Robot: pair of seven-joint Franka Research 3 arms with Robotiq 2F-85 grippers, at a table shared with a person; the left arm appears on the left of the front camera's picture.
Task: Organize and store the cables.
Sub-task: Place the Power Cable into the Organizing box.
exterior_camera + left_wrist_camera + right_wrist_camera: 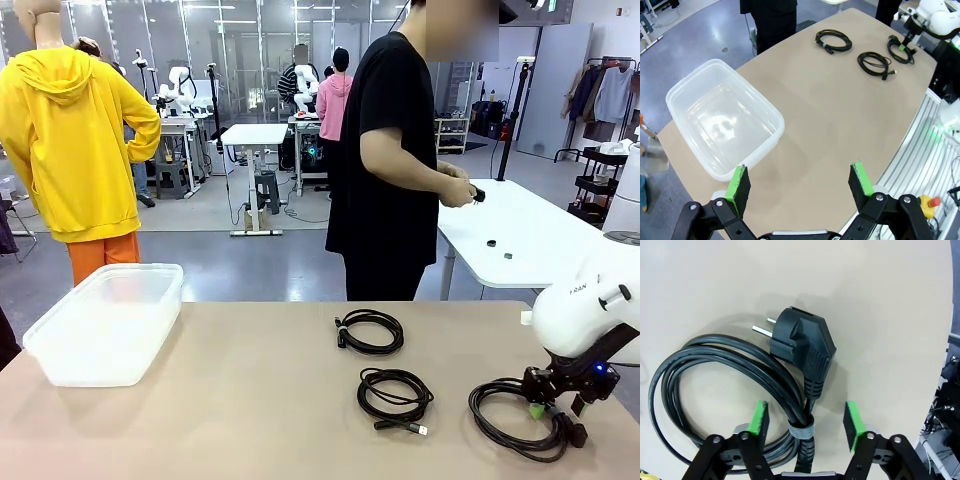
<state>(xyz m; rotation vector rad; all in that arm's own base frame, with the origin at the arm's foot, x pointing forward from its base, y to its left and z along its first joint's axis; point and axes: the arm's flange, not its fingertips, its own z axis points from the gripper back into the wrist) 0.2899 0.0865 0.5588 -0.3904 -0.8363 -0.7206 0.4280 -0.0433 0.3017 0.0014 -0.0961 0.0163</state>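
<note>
coils of black cable, three, flat on the worktop (250, 430). right coil (725, 350) sits near the worktop's right edge. its strapped neck lies between the pads of the right pincer (805, 421), pads clear of the cord on both sides, closing but gripping nothing yet. plug (802, 342) lies flat just past the pads. middle coil (395, 395) and far coil (370, 330) lie apart, untouched. left pincer (800, 182) spread wide over bare worktop, beside clear bin (685, 90).

Small dark lettering (578, 290) is printed on the white housing of the right arm (590, 320). Its characters are too small to read reliably. No other text, label or number is legible.
</note>
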